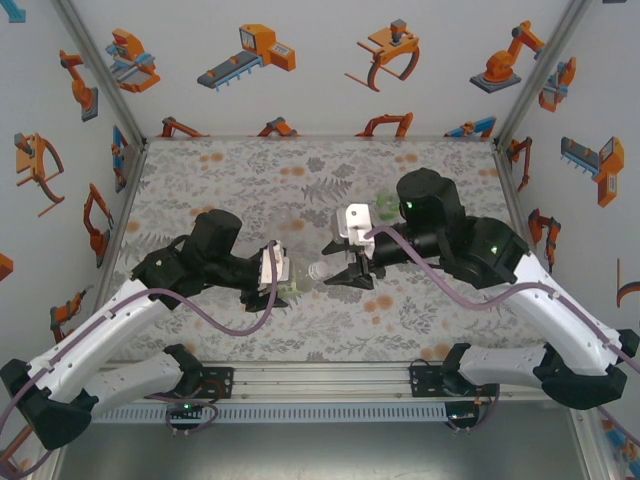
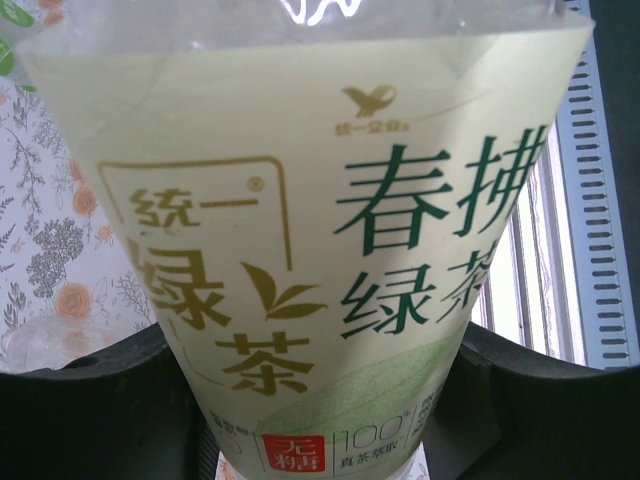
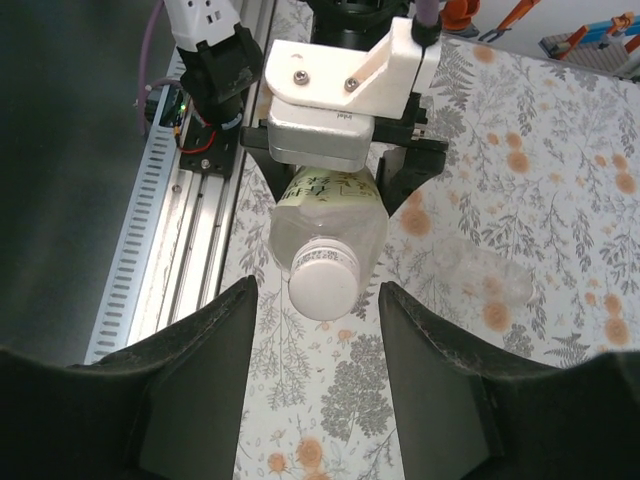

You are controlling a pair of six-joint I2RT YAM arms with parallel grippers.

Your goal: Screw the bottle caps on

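My left gripper [image 1: 278, 272] is shut on the taller bottle [image 2: 320, 200], held on its side above the mat; its pale yellow-green label nearly covers the left wrist view, with a dark finger on either side. The bottle's [image 3: 330, 225] neck points at my right gripper [image 3: 316, 290], and a white cap [image 3: 323, 287] sits on the neck. My right gripper's jaws are open, one on each side of the cap with a gap on both sides. From above, the cap end [image 1: 318, 270] lies between the two grippers. The squat green-tinted bottle [image 1: 385, 207] stands behind my right wrist, partly hidden.
The floral mat [image 1: 250, 170] covers the table. A faint clear plastic thing [image 3: 485, 272] lies on the mat beside the held bottle; I cannot tell what it is. The slotted metal rail [image 3: 170, 240] runs along the near edge.
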